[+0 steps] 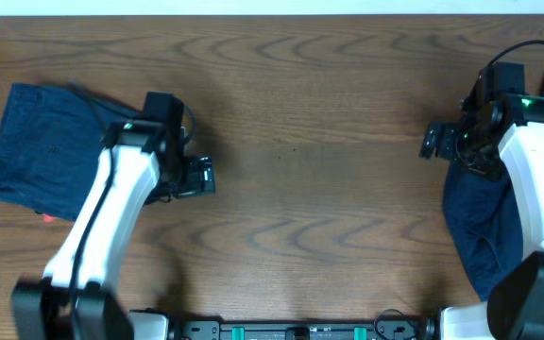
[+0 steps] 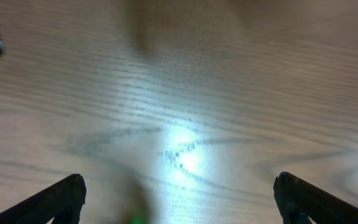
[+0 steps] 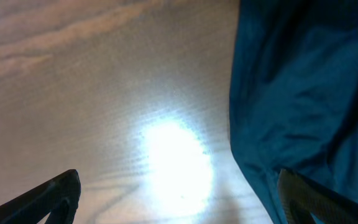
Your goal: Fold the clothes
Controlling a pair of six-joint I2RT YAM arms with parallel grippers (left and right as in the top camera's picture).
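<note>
A folded navy garment (image 1: 41, 142) lies at the table's left edge. A second navy garment (image 1: 484, 222) lies crumpled at the right edge, partly under my right arm; it fills the right side of the right wrist view (image 3: 303, 93). My left gripper (image 1: 206, 177) is open and empty over bare wood, to the right of the folded garment; its fingertips (image 2: 179, 199) frame only tabletop. My right gripper (image 1: 431, 142) is open and empty, just left of the crumpled garment; in its wrist view (image 3: 179, 196) one finger hangs over the cloth's edge.
The brown wooden table (image 1: 310, 142) lies between the two arms. A small red tag (image 1: 49, 217) shows at the folded garment's lower edge. Cables (image 1: 536, 47) run behind the right arm at the far right.
</note>
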